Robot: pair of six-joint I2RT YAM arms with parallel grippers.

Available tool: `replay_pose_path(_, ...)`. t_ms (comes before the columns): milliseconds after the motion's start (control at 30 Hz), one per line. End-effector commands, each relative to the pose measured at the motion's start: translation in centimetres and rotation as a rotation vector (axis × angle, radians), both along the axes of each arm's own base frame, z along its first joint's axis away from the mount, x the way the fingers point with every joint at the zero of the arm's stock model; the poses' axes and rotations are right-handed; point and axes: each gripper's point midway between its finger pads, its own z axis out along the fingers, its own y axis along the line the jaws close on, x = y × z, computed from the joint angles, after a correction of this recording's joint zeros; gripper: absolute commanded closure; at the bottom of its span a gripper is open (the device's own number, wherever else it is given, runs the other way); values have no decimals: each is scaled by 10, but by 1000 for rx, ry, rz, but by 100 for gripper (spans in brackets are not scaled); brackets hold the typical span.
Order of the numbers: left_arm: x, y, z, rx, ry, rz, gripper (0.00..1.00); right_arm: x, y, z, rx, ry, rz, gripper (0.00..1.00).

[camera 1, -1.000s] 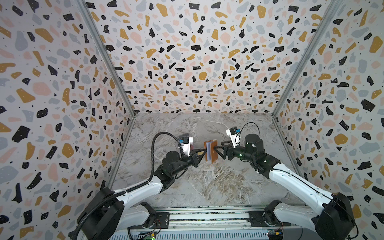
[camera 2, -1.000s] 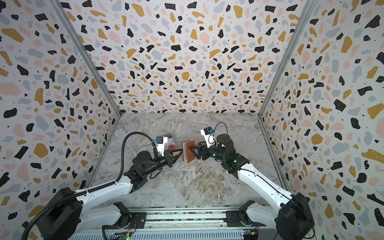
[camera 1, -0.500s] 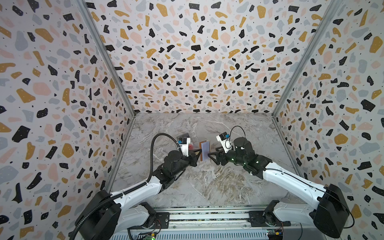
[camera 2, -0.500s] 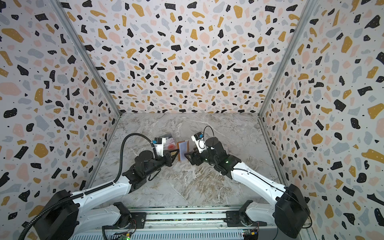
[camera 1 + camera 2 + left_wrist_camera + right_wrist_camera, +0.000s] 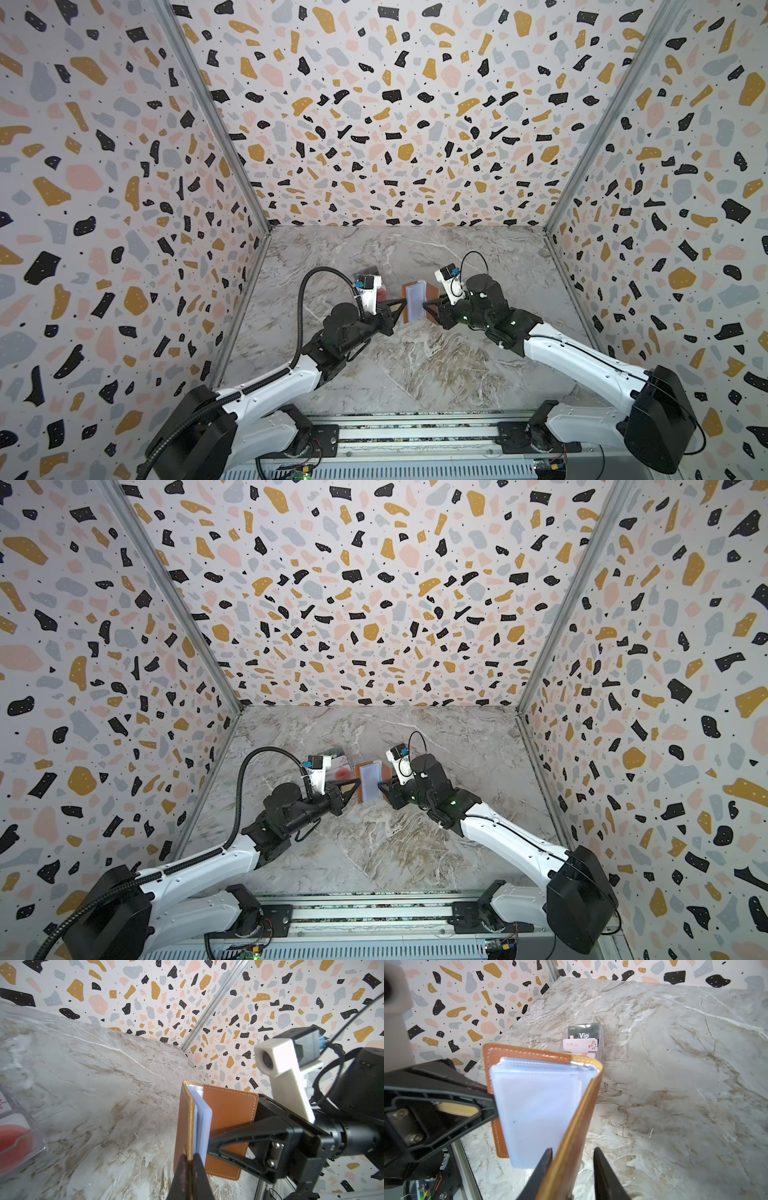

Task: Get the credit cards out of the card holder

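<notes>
Between the two arms, over the marbled desk (image 5: 415,365), the tan leather card holder (image 5: 417,301) is held upright and open like a booklet. A stack of clear bluish plastic sleeves (image 5: 537,1109) fans out from its spine; whether any card sits inside them cannot be told. The left fingers (image 5: 182,1167) are pinched tight on the edge of one cover. The right fingers (image 5: 544,1167) stand on either side of the opposite cover, one against its inner face and its partner just apart from the outer face, so they are parted rather than clamped. Near the holder, to its left in both top views, a clear plastic case (image 5: 601,1047) lies on the desk, partly hidden by the left arm's wrist camera (image 5: 318,766). Inside it are credit cards (image 5: 581,1040): a dark one lettered "Vip", a pale one marked "VIP card" with a blossom sprig, and one bearing a red circle.
</notes>
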Motion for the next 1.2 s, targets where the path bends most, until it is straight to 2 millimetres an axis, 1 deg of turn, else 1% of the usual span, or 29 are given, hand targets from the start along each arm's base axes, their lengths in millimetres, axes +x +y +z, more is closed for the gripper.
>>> replay_pose_path(0,-6,-2,25,-69,-78,-39,100,-1,-13,1,46,30,-7,75)
replay_pose_path(67,-9,-3,26,-70,-83,-62,100,-4,-19,2,94,43,17,77)
replay_pose_path(233,-20,-13,29,-98,-89,-161,100,-18,-25,5,190,54,123,79)
replay_pose_path(300,-21,-15,23,-93,-73,-177,100,-22,-28,3,221,65,148,81)
replay_pose_path(367,-19,-16,14,-76,-46,-176,100,-23,-31,-2,240,86,161,83)
replay_pose_path(467,-18,-16,-2,-57,-12,-171,100,-23,-34,-17,237,125,154,83)
replay_pose_path(667,-17,-9,-38,-17,58,-132,100,-21,-35,-57,194,207,135,82)
replay_pose_path(900,-18,1,-77,35,144,-77,100,-14,-42,-96,108,277,59,82)
replay_pose_path(1167,-18,9,-103,9,215,-27,100,-15,-29,-123,-58,292,30,80)
